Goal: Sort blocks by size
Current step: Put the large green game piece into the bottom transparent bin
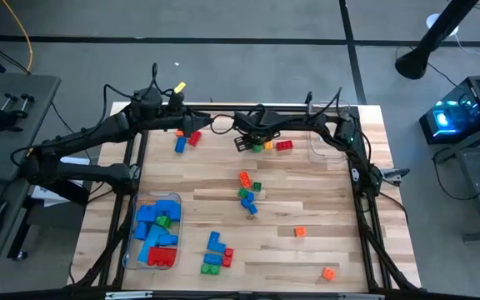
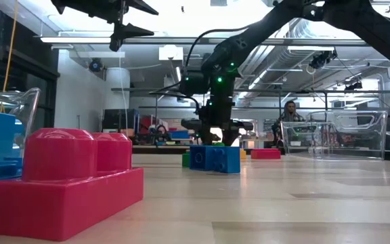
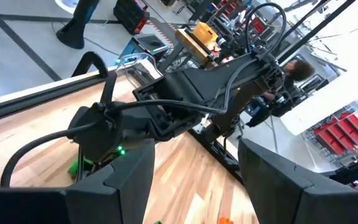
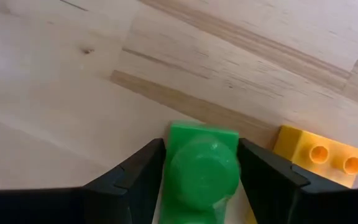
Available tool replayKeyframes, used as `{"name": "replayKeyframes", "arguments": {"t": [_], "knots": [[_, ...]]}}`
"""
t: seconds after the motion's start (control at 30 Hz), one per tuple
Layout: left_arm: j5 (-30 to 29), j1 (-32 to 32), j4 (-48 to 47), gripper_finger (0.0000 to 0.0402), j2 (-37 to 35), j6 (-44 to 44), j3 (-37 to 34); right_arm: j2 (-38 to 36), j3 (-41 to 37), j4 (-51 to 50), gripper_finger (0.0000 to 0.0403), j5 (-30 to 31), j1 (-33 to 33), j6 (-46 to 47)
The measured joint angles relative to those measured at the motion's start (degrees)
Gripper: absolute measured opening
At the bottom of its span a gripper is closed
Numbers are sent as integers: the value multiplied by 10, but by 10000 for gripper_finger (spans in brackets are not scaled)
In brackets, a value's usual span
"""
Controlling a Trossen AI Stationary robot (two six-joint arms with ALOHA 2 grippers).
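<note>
My right gripper (image 1: 252, 143) reaches in from the right and points steeply down at the table's far middle. It is still open around a small green block (image 4: 202, 158). A yellow block (image 4: 319, 155) lies on the wood just beside the green one, and a red block (image 1: 284, 145) lies a little further right. My left gripper (image 3: 194, 180) hangs open and holds nothing, raised above the far left (image 1: 188, 125). There it is over a red (image 1: 195, 138) and a blue block (image 1: 180, 146) lying on the wood. My right gripper has two opposite side walls (image 4: 171, 155) of the green block between its two open fingers, which come from above, pointing down. The block's studded top faces up toward the wrist. I cannot tell whether its underside rests on the table.
A clear tub (image 1: 152, 229) at the near left holds blue, red and green blocks. An empty clear tub (image 1: 327, 146) stands at the far right. Loose blocks lie mid-table (image 1: 247, 190) and near the front (image 1: 217, 252). Two orange ones (image 1: 299, 232) (image 1: 328, 272) lie at the right.
</note>
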Motion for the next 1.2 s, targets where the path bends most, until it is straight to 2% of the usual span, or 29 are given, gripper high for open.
{"name": "replayKeyframes", "arguments": {"t": [0.13, 0.27, 0.4, 0.5, 0.63, 0.7, 0.9, 1.03, 1.1, 1.2], "knots": [[0, 0, 0, 216, 0, -3, 0, 1, 0, 3, 188, -2, 3, -23], [4, 1, 13, 216, -5, 0, -1, -4, 0, 3, 127, -2, 7, -54], [7, 14, 87, 216, -30, 12, -1, -29, -4, 17, 128, -18, 15, -83], [6, 24, 151, 216, -54, 12, -1, -68, -2, 89, 128, -56, 23, -126], [6, 29, 203, 216, -90, 11, 0, -81, -2, 222, 128, -178, 49, -150], [6, 29, 197, 216, -105, 5, 0, -75, -2, 282, 128, -209, 82, -150], [6, 29, 192, 216, -122, -22, 0, -15, -2, 464, 128, -241, 181, -123], [5, 29, 194, 216, -119, -30, 0, 16, 0, 604, 128, -246, 223, -88], [4, 29, 194, 216, -116, -36, 0, 27, 15, 647, 128, -246, 235, -77], [4, 29, 193, 216, -108, -38, 0, 43, 59, 657, 128, -253, 248, -98]]}}
